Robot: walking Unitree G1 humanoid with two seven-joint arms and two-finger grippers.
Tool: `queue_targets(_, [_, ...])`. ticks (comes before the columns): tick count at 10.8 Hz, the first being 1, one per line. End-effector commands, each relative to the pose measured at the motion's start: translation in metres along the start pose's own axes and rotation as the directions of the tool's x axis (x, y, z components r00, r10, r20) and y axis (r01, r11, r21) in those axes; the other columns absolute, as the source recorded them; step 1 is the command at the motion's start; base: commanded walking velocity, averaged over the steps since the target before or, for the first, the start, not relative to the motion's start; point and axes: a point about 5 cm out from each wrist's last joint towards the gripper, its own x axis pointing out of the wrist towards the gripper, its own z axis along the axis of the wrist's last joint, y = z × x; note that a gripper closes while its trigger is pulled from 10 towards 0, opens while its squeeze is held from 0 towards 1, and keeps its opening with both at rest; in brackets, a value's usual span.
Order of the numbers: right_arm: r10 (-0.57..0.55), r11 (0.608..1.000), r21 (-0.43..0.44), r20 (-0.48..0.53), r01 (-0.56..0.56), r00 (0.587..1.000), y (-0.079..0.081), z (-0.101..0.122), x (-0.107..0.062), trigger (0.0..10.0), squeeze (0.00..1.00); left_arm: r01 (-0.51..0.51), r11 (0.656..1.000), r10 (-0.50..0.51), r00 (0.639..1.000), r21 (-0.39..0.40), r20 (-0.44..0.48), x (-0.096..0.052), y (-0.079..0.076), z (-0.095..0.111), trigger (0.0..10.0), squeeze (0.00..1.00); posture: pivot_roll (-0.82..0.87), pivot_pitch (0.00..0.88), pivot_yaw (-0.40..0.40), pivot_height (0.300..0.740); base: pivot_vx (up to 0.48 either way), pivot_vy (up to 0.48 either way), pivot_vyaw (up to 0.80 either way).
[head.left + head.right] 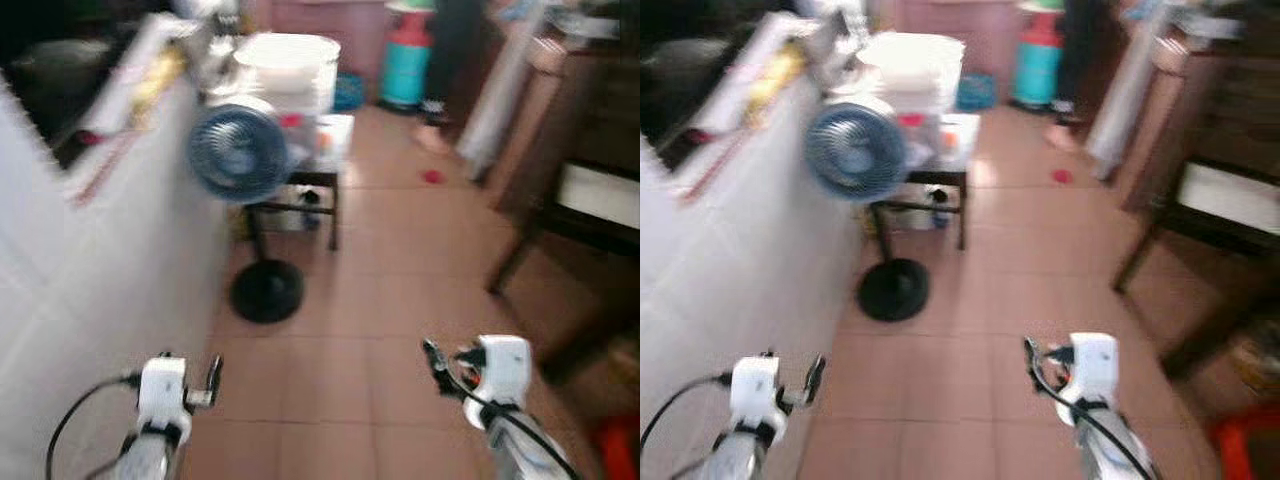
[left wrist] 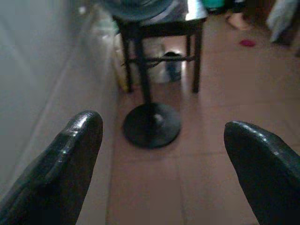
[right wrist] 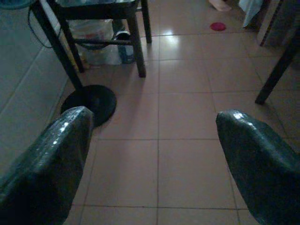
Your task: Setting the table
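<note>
Left eye view showed both grippers, left (image 1: 213, 375) and right (image 1: 434, 362), spread apart over the tiled floor (image 1: 380, 290), a fan (image 1: 238, 152) ahead.

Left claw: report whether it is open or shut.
Open. In the left wrist view the left claw has its two black fingers wide apart, with bare floor tiles between them.

You hold both silver arms forward and low, well apart from each other. Your left gripper (image 2: 161, 154) has its fingers spread wide with nothing between them. Your right gripper (image 3: 152, 150) does likewise.
</note>
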Motion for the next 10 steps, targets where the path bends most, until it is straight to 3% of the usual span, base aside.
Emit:
queue_targets(1, [-0.027, 1.0, 0.002, 0.01, 0.027, 1.0, -0.001, 0.006, 0.001, 10.0, 0.0, 0.008, 1.0, -0.008, 1.0, -0.027, -0.029, 0.0, -0.001, -0.004, 10.0, 0.0, -0.11, 0.029, 0.046, 0.74, 0.0, 0.0, -0.77])
queue_targets(3, [-0.044, 0.999, 0.01, 0.017, 0.044, 0.999, -0.001, 0.01, 0.002, 10.0, 0.0, 0.037, 0.996, -0.041, 0.998, -0.081, -0.049, 0.006, -0.003, -0.005, 10.0, 0.0, -0.13, 0.027, 0.049, 0.74, 0.0, 0.0, -0.77])
queue_targets(6, [-0.042, 0.999, 0.014, 0.015, 0.042, 0.999, 0.004, 0.012, 0.002, 10.0, 0.0, 0.035, 0.996, -0.041, 0.997, -0.088, -0.066, 0.012, -0.005, -0.005, 10.0, 0.0, -0.13, 0.04, 0.051, 0.74, 0.0, 0.0, -0.77])
queue_targets(10, [-0.03, 0.999, 0.016, 0.012, 0.03, 0.999, 0.008, 0.012, 0.004, 10.0, 0.0, 0.046, 0.996, -0.047, 0.999, -0.081, -0.005, 0.012, -0.012, 0.009, 10.0, 0.0, -0.11, 0.046, 0.047, 0.74, 0.0, 0.0, -0.78])
